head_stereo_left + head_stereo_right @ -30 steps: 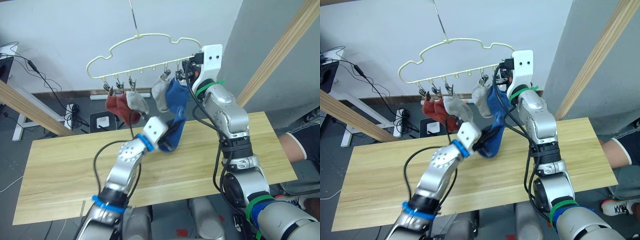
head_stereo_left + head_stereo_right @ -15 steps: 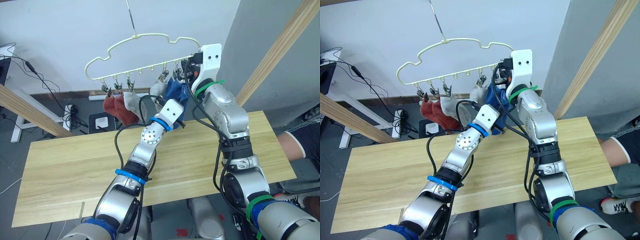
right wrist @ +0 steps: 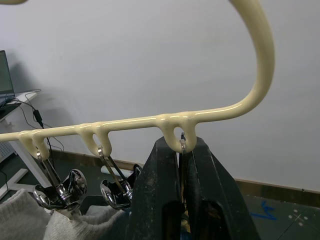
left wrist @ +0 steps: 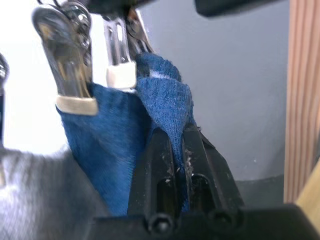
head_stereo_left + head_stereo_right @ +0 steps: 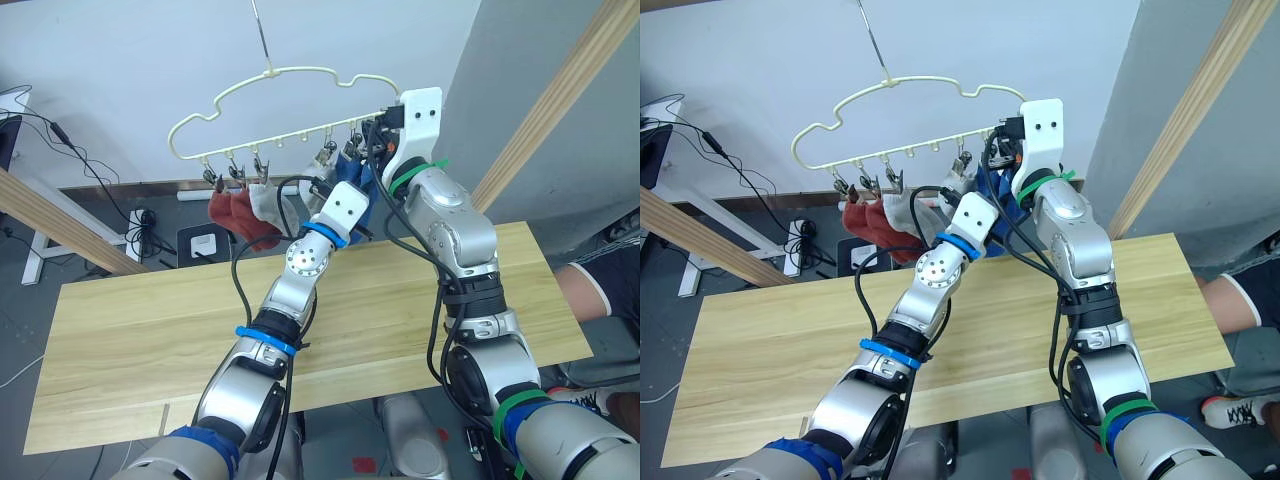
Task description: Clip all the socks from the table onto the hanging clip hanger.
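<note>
Risk sits at my left gripper (image 4: 172, 150), pinching the last blue ankle sock (image 4: 167, 107) just under the end clip of the pale yellow wire clip hanger (image 5: 290, 72). My right gripper (image 3: 181, 165) squeezes that clip's stem; releasing early drops the sock to the pale wood table (image 5: 130, 330).

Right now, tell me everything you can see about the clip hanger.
The clip hanger is a thin pale yellow wire frame with a cloud-like outline, hanging by a metal hook above the table. Small metal clips dangle from loops along its bottom bar. Rust red, grey and blue socks hang clipped. The right gripper is closed on the end clip; the left gripper holds a blue sock beside it.
</note>
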Robot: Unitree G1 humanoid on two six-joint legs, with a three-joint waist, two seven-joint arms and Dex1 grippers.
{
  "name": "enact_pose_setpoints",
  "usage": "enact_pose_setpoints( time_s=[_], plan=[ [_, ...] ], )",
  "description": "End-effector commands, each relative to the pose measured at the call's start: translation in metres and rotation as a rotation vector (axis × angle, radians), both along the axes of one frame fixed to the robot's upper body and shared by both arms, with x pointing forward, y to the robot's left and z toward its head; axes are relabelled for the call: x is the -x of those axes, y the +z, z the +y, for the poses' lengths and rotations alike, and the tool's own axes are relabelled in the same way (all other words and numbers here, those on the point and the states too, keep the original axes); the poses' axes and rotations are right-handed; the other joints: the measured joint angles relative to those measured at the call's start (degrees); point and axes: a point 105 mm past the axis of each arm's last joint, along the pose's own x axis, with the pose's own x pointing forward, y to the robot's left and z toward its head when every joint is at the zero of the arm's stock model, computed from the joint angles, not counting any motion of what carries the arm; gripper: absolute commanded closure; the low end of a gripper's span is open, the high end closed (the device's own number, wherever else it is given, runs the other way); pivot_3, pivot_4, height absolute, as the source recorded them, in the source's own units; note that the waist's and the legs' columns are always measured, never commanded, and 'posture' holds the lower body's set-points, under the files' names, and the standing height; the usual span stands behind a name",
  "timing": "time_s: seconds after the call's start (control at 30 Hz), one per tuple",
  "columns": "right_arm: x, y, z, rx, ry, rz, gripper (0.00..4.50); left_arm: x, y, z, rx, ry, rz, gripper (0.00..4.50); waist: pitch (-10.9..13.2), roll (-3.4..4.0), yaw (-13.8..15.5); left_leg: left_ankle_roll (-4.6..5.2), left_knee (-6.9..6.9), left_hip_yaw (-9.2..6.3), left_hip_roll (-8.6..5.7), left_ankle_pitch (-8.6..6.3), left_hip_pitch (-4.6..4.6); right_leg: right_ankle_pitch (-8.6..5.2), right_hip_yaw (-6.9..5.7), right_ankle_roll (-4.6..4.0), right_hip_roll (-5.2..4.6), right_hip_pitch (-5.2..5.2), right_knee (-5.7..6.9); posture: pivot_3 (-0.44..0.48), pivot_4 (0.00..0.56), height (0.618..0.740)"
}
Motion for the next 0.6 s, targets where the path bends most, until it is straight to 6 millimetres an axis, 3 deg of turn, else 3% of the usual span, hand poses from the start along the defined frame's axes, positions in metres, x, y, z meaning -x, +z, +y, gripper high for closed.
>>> enact_pose_setpoints(
  time_s=[0.03,0.17,0.23,0.43,0.6],
  plan=[
    [0.008,0.017,0.002,-0.008,0.012,-0.063,4.50,0.003,0.017,-0.003,0.046,-0.014,-0.043,4.47,0.00,0.00,0.00,0.00,0.00,0.00,0.00,0.00,0.00,0.00,0.00,0.00,0.00,0.00,0.00,-0.231,0.305,0.740],
    [0.007,0.014,0.001,-0.013,0.009,-0.047,4.50,0.004,0.018,-0.005,0.054,-0.021,-0.041,4.47,0.00,0.00,0.00,0.00,0.00,0.00,0.00,0.00,0.00,0.00,0.00,0.00,0.00,0.00,0.00,-0.229,0.306,0.740],
    [0.008,0.015,-0.001,-0.032,0.004,-0.046,3.93,0.005,0.016,-0.008,0.056,-0.045,-0.029,4.50,0.00,0.00,0.00,0.00,0.00,0.00,0.00,0.00,0.00,0.00,0.00,0.00,0.00,0.00,0.00,-0.229,0.305,0.740],
    [0.017,0.016,-0.009,-0.046,0.023,-0.049,1.81,0.016,-0.004,-0.010,0.022,-0.144,0.062,2.81,0.00,0.00,-0.05,0.00,-0.02,0.00,0.00,0.00,-0.01,0.00,0.00,0.00,0.00,0.00,-0.04,-0.226,0.303,0.740],
    [0.034,0.007,-0.018,0.021,0.096,-0.034,0.07,0.030,-0.022,0.004,-0.081,-0.209,0.099,1.32,0.00,0.00,-0.13,0.00,-0.02,0.00,0.00,0.00,0.00,0.00,0.01,0.00,0.00,0.01,-0.04,-0.225,0.301,0.740]
  ],
)
